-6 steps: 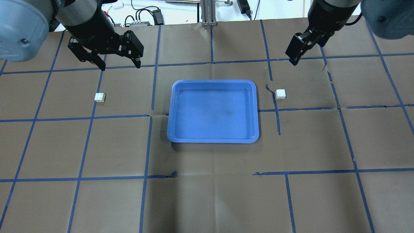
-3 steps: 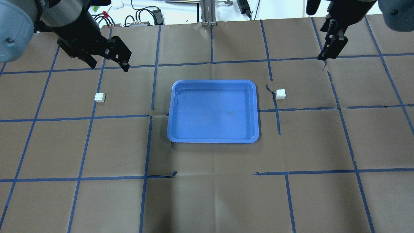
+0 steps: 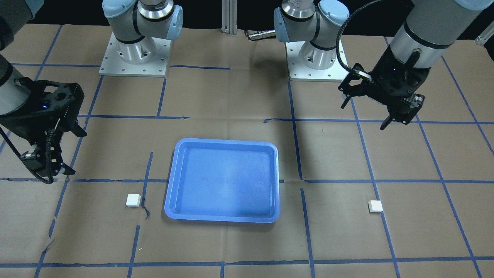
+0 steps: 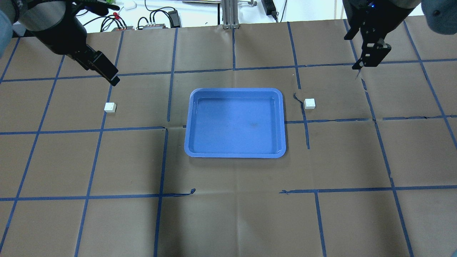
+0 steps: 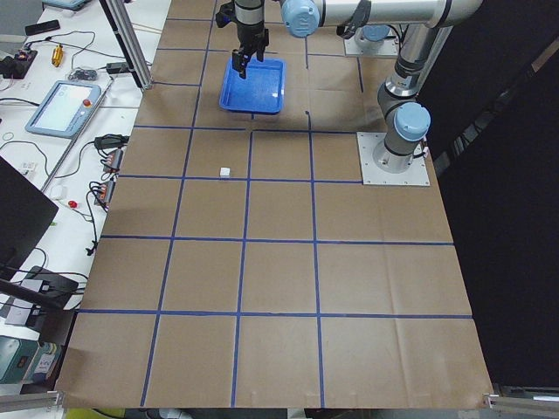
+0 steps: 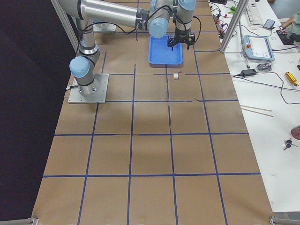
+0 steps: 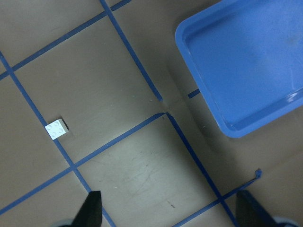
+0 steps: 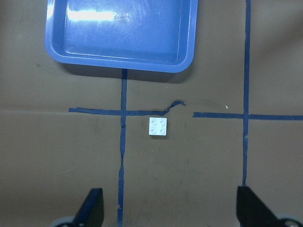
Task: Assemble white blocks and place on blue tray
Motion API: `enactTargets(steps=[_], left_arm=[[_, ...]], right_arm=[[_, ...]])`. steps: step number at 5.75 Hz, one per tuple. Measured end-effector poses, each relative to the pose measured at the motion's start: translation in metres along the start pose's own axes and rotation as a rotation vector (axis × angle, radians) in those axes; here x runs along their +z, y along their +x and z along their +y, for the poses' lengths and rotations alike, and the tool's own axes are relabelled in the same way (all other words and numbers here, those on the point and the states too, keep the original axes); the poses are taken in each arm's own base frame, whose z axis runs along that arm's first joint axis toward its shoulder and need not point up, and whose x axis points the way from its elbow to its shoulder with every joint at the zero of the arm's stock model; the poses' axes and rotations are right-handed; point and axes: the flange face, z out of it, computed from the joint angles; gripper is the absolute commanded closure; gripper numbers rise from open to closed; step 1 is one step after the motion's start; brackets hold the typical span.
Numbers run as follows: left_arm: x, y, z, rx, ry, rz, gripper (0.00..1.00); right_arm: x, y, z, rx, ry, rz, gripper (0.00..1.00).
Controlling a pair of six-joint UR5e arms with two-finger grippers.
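The blue tray [image 4: 235, 123] lies empty at the table's middle. One white block [image 4: 110, 107] sits left of it, studs up, and shows in the left wrist view [image 7: 57, 129]. The other white block [image 4: 310, 103] sits right of the tray and shows in the right wrist view [image 8: 157, 126]. My left gripper [image 4: 112, 79] hovers open and empty above and behind the left block. My right gripper [image 4: 360, 64] hovers open and empty behind and to the right of the right block. In the front view the left gripper [image 3: 364, 116] is on the right and the right gripper [image 3: 73, 152] on the left.
Brown paper with a blue tape grid covers the table [image 4: 228, 214]. Torn tape ends [image 8: 175, 104] lie near the right block. Cables and electronics [image 4: 157, 21] sit past the far edge. Both arm bases [image 3: 135, 50] stand on the robot's side.
Both grippers have turned about their wrists and moved outward, the left one leftward and the right one rightward. Both stay open. The blocks and tray have not moved.
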Motion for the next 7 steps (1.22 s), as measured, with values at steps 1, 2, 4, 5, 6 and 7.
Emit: enactTargets(steps=[1,2,4,5,6,7], left_arm=[[0.007,-0.029,0.016,0.098,-0.01,0.01,0.01],[0.022,-0.059,0.026,0.211,-0.021,0.028,0.01],[0.074,-0.114,0.023,0.454,-0.018,0.028,0.01],[0.103,-0.135,0.015,0.58,-0.015,0.021,0.01],[0.131,-0.152,0.008,0.68,-0.013,0.012,0.01],[0.16,-0.17,0.004,0.754,-0.011,0.0,0.01]], right_arm=[[0.021,0.009,0.009,-0.041,0.036,-0.026,0.0],[0.047,0.019,0.023,-0.063,0.079,-0.051,0.0],[0.112,0.042,0.066,-0.08,0.277,-0.059,0.0],[0.144,0.052,0.078,-0.082,0.368,-0.044,0.0],[0.174,0.055,0.083,-0.075,0.433,-0.036,0.0],[0.206,0.048,0.084,-0.064,0.472,-0.029,0.0]])
